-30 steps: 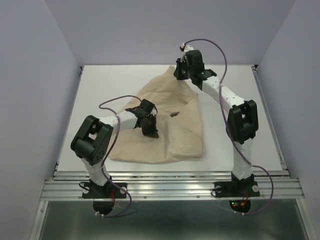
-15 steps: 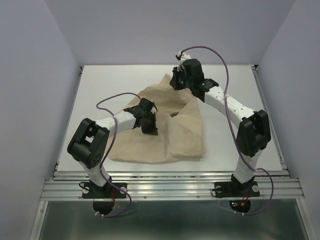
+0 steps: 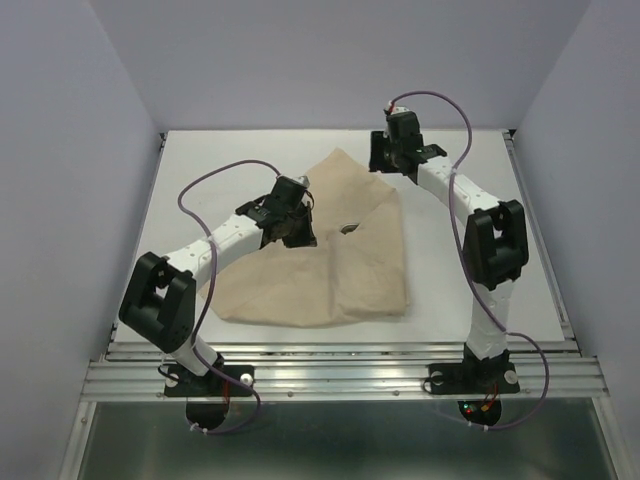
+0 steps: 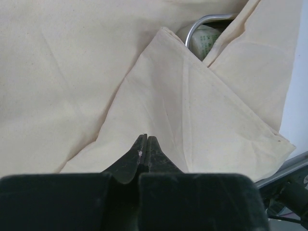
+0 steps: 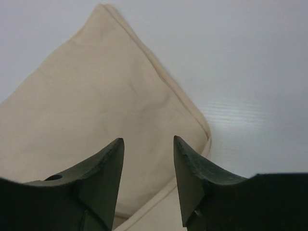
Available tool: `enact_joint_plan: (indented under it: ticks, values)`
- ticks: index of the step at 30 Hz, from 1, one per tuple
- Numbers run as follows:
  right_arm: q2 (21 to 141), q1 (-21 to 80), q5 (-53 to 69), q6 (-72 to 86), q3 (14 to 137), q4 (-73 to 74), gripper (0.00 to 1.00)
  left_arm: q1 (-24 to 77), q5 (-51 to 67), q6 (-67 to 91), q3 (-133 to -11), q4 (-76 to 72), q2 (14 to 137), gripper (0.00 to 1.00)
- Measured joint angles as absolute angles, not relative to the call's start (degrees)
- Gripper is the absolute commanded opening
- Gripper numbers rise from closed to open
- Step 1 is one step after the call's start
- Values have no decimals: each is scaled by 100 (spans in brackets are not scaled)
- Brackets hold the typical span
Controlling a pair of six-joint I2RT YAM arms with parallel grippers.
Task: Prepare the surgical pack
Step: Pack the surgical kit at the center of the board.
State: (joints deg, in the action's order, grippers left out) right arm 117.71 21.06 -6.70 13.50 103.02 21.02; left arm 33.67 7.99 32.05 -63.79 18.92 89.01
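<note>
The surgical pack's beige cloth lies folded over on the white table, its far corner flat. Through a gap in the folds the steel tray's rim shows, with white gauze inside it. Scissors and forceps are hidden. My left gripper is shut, its tips over a folded cloth flap with nothing seen pinched. Above the cloth's far corner, my right gripper is open, and in the top view that gripper sits just right of the corner.
Bare white table surrounds the cloth on the left, far side and right. A metal rail runs along the near edge. Pale walls close in the sides and back. Each arm trails a looping cable.
The right gripper has opened and let go of the cloth's far corner, which now lies flat; that arm drew back to the right. The left arm reached farther out over the cloth.
</note>
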Motion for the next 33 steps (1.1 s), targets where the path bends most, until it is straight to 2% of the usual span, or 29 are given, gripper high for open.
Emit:
enact_joint_plan:
  ticks: [2,7,13,23,33]
  values:
    - [11542,1922,-580,1422,9852,2102,1,3367,768,3175,-6460,1959,9015,0]
    - [10947,1584,-333,1546,8746,2126,1,3367,729,3103,-6541,2082,9185,0]
    - [10860,1621,14,1662,8040,2147,1,3367,722,3044,-6598,2115,9303,0]
    - [11513,1623,333,1678,7926,2032,1,3367,701,3044,-6598,2130,9303,0]
    - [10884,1623,-12,1673,7891,2032,1,3367,685,3044,-6600,2176,9306,0]
